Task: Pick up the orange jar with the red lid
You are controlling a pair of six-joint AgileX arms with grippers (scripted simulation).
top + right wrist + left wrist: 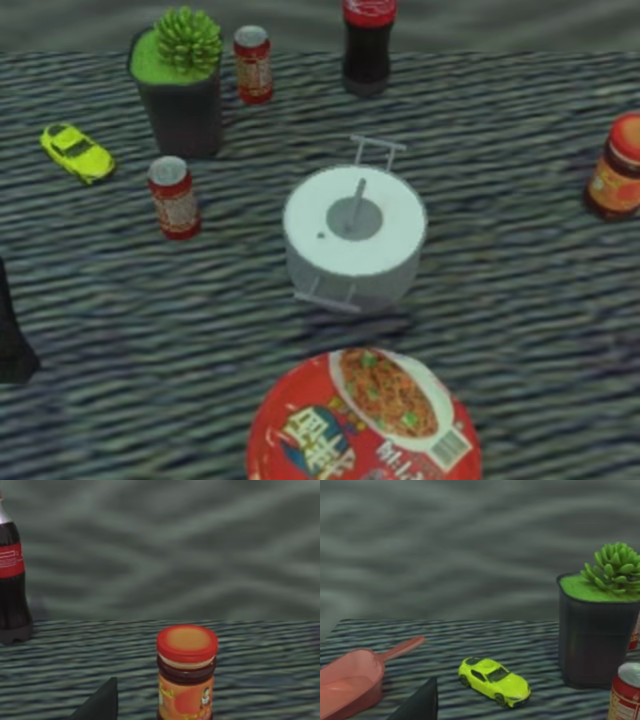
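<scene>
Top view: jar stands at the picture's right edge, partly cut off; no right pincer visible. A dark shape at the left edge may be the left arm.

Left wrist: toy car, planter; pincer state unreadable.

Right wrist: jar close ahead, base cut off; one dark fingertip shows, state unreadable. Risk: a nudge tips the jar over.

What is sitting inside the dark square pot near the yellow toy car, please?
The dark pot holds a spiky green succulent on a bright green surface that fills the opening. Whatever lies below that surface is hidden by the pot's walls.
</scene>
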